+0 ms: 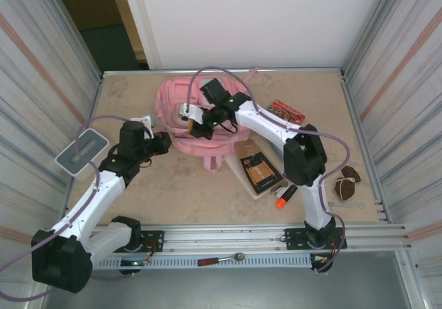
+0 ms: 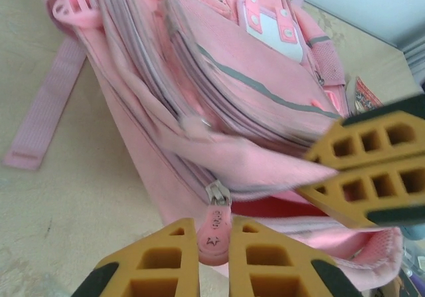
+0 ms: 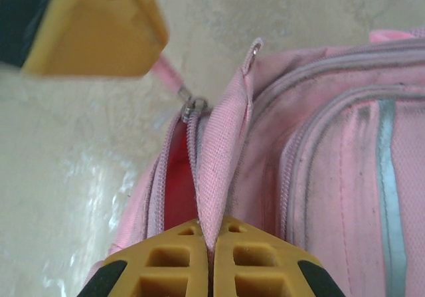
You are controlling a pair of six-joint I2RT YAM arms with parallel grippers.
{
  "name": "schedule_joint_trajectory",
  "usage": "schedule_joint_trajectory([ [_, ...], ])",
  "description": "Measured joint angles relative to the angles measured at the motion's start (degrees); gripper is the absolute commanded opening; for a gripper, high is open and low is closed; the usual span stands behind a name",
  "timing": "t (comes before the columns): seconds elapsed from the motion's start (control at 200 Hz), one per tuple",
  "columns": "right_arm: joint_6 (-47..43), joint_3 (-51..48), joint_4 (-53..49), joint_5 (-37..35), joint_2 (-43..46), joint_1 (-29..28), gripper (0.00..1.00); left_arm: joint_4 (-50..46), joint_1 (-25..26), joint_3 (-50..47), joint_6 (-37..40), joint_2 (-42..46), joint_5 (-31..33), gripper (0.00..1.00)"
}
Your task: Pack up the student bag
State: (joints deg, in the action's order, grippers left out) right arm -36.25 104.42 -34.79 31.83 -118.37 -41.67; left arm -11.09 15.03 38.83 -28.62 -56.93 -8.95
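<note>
Beige tabletop (image 1: 173,184) between ribbed walls (image 1: 41,81), student bag (image 1: 174,98) lying far-middle. Opening step, seemingly: zip pull (image 2: 214,218) clamped in left end effector (image 2: 213,237), flap edge (image 3: 222,151) pinched tight in right end effector (image 3: 211,244). Next: draw pull along, with fabric held taut. Waiting rightward: notebook (image 1: 260,169), marker (image 1: 284,197), pouch (image 1: 347,182) — clear of the zip.

Bench (image 1: 186,188): beige, mottled top, metal rim around edges.
Student bag (image 1: 181,108) lies flat on bench, both jaws at its near side; pink strap (image 1: 213,162) trails on surface nearer than right jaws.
Brown book (image 1: 260,168) right of right jaws and nearer than them.
Orange-black marker (image 1: 285,196) just beside book's near corner.
Red packet (image 1: 286,110) right of right jaws.
Brown pouch (image 1: 347,182) far right, well apart from both jaws.
Grey-white box (image 1: 81,152) left of left jaws, at bench's left edge.
</note>
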Motion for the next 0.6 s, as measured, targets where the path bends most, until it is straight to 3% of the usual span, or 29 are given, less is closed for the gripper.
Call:
schedule_joint_trajectory([
  [0.371, -1.9, -5.0, 0.7, 3.9, 4.3, 3.6, 0.0, 5.5, -3.6, 0.5, 0.3, -8.8, 0.7, 0.0],
  [0.596, -0.3, -5.0, 3.6, 5.8, 4.3, 4.2, 0.0, 9.6, -8.7, 2.8, 0.3, -15.0, 0.9, 0.0],
])
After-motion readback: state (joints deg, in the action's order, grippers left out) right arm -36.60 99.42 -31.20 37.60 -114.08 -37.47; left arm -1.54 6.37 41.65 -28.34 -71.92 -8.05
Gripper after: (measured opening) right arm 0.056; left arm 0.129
